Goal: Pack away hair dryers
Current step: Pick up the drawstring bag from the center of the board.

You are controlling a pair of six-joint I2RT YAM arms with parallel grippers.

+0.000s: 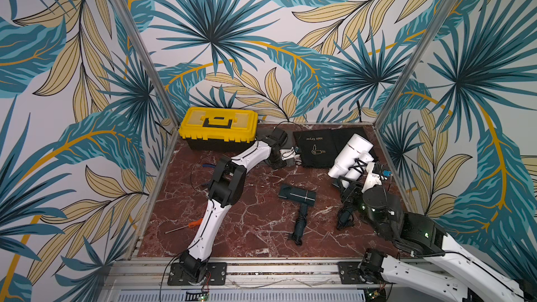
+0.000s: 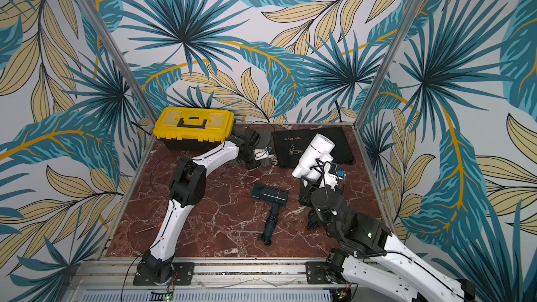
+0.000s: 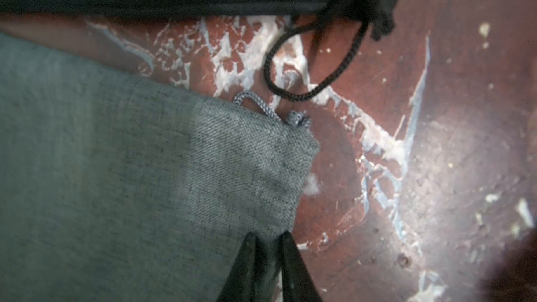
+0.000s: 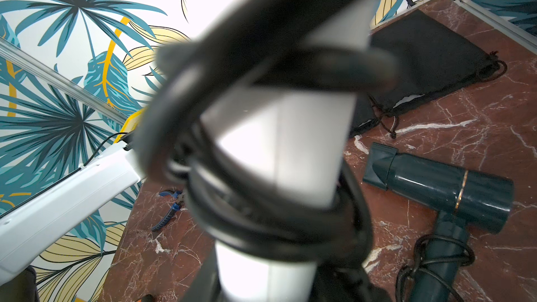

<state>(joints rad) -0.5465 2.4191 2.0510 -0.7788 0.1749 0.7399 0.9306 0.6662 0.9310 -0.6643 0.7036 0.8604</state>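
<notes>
Left wrist view: left gripper (image 3: 268, 241) pinched shut on grey pouch (image 3: 145, 155); right wrist view: right gripper (image 1: 355, 171) clasps white hair dryer (image 1: 348, 152).

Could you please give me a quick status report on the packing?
Left claw shut on edge of grey woven fabric pouch. Right claw holds white plastic hair dryer aloft by its cord-wrapped handle. Dark teal plastic hair dryer lies mid-table, untouched.

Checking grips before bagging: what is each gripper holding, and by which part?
The right gripper holds the white hair dryer by its cord-wrapped handle. The left gripper pinches the edge of the grey bag, near its drawstring corner.
</notes>
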